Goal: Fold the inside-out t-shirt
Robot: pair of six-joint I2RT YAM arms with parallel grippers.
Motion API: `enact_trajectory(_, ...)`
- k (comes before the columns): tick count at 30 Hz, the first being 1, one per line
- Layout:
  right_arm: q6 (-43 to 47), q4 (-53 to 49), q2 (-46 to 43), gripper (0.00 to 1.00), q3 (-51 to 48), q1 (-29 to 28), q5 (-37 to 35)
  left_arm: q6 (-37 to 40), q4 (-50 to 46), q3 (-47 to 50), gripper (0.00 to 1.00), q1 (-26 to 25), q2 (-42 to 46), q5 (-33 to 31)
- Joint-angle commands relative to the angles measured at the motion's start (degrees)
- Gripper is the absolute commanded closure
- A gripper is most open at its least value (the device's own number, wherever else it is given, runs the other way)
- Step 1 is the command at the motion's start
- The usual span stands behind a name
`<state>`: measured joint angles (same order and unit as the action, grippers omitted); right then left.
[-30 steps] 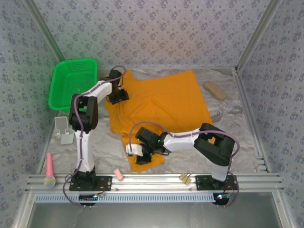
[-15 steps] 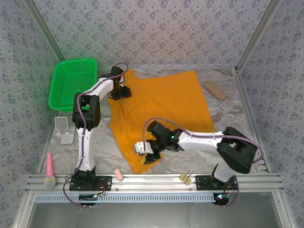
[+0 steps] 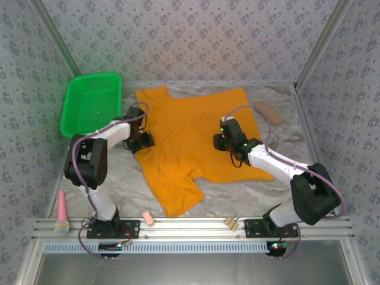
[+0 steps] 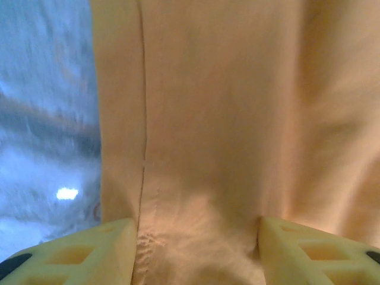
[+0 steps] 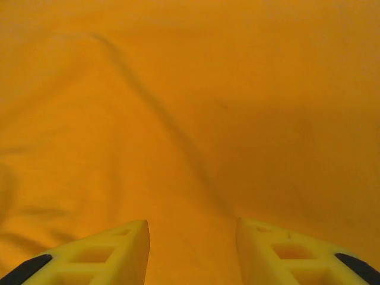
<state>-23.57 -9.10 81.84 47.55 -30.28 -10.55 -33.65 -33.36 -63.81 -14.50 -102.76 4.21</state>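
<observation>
Flowery walls [image 3: 196,41] stand round a pale, marbled counter [image 3: 133,184]. On it the t-shirt [image 3: 190,124] lies spread out nearly flat, orange side up, with one part reaching toward the near rail. I think it is laid out like this so its edges are easy to reach. No fold looks made yet.

The left jaws sit low at the shirt's left edge, not far from the green basket [image 3: 89,104]. Seen from the left wrist, the stitched edge runs up between the two fingers [image 4: 71,252]. They stand wide apart, so nothing is pinched. My guess is they are put there to grab that edge.

The right jaws hang over the shirt's right half. Their fingers [image 5: 107,252] are parted too, with plain orange cloth under them and nothing held. Maybe they are looking for a spot to take hold.
</observation>
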Motion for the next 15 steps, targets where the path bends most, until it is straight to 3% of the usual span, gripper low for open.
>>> enact_trajectory(1,-10.33,-6.53,-0.4,0.54,-3.31,2.62,1.04,-2.56,2.25,4.36,0.44,-0.97,4.27,-0.13)
enact_trajectory(7,-17.22,-4.09,0.22,0.56,-10.54,11.0,4.72,-1.77,-0.36,6.88,0.45,0.09,3.18,-3.32)
enact_trajectory(12,-16.36,-2.46,2.5,0.56,-10.76,14.81,7.25,-1.94,-2.03,9.21,0.45,5.63,4.24,-3.64)
enact_trajectory(15,-15.64,-2.24,2.88,0.53,-10.12,16.59,8.52,-0.48,-2.76,10.07,0.45,5.97,6.43,-4.23)
